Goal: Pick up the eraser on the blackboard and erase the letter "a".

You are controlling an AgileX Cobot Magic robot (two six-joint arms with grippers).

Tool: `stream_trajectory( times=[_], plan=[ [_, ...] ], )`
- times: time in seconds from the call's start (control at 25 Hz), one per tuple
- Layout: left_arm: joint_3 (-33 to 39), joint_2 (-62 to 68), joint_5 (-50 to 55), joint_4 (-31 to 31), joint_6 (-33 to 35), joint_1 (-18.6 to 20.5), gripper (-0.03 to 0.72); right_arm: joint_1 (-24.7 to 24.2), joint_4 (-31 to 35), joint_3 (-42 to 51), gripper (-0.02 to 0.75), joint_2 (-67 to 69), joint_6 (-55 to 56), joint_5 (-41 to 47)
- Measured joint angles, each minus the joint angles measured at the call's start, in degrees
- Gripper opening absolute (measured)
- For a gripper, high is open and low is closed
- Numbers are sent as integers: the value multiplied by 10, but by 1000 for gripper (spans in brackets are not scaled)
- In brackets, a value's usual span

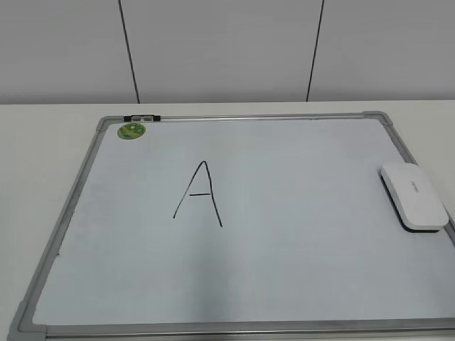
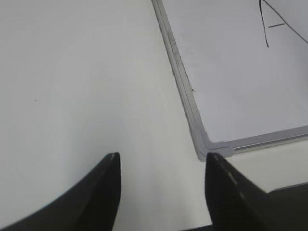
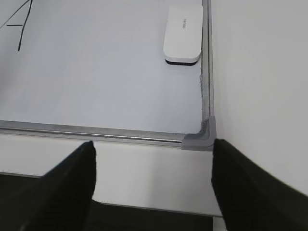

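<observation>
The whiteboard [image 1: 298,213] lies flat on the table, a pale board in a silver frame. The white eraser [image 1: 414,197] rests on it by its right edge, and shows in the right wrist view [image 3: 183,34]. A black capital "A" [image 1: 199,193] is drawn left of centre. No small letter "a" shows in any view. My left gripper [image 2: 162,161] is open and empty over bare table beside the board's near left corner [image 2: 214,149]. My right gripper [image 3: 153,149] is open and empty just in front of the near right corner [image 3: 202,137]. Neither gripper shows in the exterior view.
A round green magnet [image 1: 131,131] sits at the board's far left corner, next to a small dark clip [image 1: 142,117] on the top frame. White table [image 1: 43,142] surrounds the board. A grey panelled wall [image 1: 227,50] stands behind it.
</observation>
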Motion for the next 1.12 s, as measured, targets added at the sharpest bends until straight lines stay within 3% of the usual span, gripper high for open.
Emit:
stream_trajectory(
  times=[0.32, 0.48, 1.12],
  plan=[
    [0, -38, 0, 0, 0, 94, 389, -62, 1, 0, 555, -40, 0, 0],
    [0, -61, 0, 0, 0, 119, 389, -74, 1, 0, 555, -40, 0, -1],
    [0, -67, 0, 0, 0, 125, 368, -75, 1, 0, 555, -40, 0, -1]
  ],
)
